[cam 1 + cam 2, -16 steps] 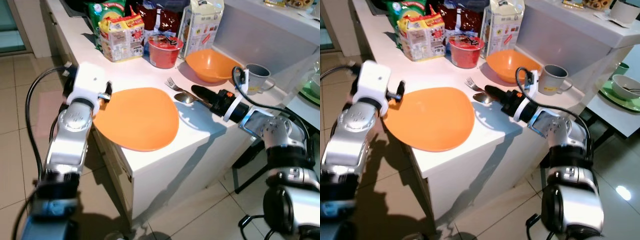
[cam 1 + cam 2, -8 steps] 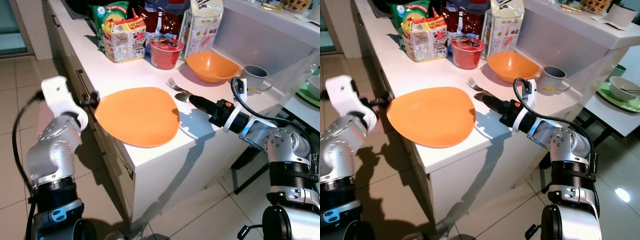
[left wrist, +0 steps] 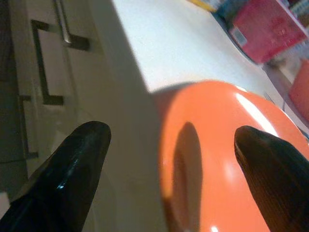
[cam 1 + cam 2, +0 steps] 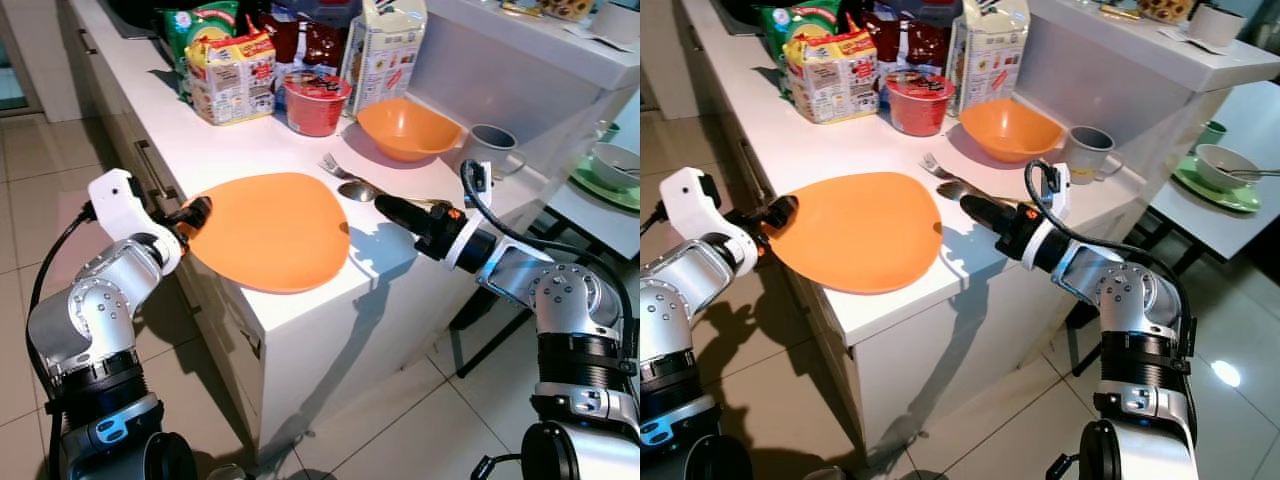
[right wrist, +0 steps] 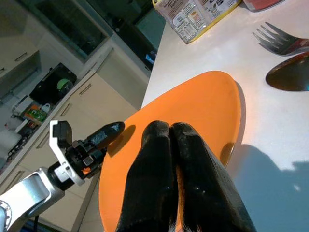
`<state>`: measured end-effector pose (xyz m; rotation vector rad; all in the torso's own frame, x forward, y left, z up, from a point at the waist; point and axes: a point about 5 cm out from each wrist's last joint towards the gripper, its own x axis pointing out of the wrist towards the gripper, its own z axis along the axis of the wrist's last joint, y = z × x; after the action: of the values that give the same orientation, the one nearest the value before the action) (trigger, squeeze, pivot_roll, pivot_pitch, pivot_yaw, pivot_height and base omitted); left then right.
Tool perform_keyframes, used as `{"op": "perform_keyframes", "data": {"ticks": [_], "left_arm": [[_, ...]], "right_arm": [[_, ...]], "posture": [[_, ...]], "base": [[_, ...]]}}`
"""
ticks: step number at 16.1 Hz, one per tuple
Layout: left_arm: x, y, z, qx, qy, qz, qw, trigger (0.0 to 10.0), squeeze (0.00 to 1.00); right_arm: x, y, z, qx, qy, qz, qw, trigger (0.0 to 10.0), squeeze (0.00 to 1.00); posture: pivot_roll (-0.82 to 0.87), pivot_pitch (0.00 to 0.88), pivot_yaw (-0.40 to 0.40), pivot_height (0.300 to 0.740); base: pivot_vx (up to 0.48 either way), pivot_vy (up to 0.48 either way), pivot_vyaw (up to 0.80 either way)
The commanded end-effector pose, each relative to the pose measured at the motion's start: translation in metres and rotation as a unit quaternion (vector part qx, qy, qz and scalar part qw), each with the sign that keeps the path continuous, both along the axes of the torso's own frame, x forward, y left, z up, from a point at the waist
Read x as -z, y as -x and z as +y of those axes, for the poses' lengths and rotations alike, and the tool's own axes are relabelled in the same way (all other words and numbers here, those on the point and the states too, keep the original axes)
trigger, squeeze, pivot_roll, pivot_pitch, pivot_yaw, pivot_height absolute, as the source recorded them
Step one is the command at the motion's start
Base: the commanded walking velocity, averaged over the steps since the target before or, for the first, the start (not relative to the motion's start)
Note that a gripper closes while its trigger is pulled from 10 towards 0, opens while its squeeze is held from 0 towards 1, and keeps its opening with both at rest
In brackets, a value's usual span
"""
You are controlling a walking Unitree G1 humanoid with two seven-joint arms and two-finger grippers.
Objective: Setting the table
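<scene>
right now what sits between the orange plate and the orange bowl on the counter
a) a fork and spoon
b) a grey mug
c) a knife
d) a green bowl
a: a fork and spoon lie on the white counter, between the orange plate and the orange bowl.

Silver arms, black cables, white wrists

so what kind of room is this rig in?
Most likely a home kitchen: a white counter with drawer handles holds food packets, a milk carton, a flat orange plate, a round orange bowl, and a metal fork. A side table bears a green plate.
</scene>
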<state>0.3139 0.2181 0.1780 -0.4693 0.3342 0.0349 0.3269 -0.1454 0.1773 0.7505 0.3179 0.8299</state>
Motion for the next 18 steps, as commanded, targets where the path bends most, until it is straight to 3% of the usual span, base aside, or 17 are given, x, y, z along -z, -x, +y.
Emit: {"op": "perform_keyframes", "data": {"ticks": [1,2,18], "left_arm": [[-0.0019,-0.0002,-0.007,0.021,-0.003,0.004,1.0,3.7,0.0],[-0.0014,-0.0004,-0.0077,0.023,-0.002,0.006,1.0,0.0,0.0],[-0.001,-0.0008,-0.0124,0.034,0.017,0.012,0.999,0.0,0.0]], "right_arm": [[0.0003,0.0024,-0.0054,0.009,0.001,0.002,1.0,10.0,0.0],[0.0006,0.0024,-0.0059,0.011,0.002,0.003,1.0,10.0,0.0],[0.0039,0.0021,-0.0062,0.021,-0.001,0.011,1.0,10.0,0.0]], "posture": [[0.03,0.0,-0.103,0.74],[0.03,0.0,-0.103,0.74],[0.03,0.0,-0.088,0.74]], "base": [[0.0,0.0,0.0],[0.0,0.0,0.0],[0.0,0.0,0.0]]}}
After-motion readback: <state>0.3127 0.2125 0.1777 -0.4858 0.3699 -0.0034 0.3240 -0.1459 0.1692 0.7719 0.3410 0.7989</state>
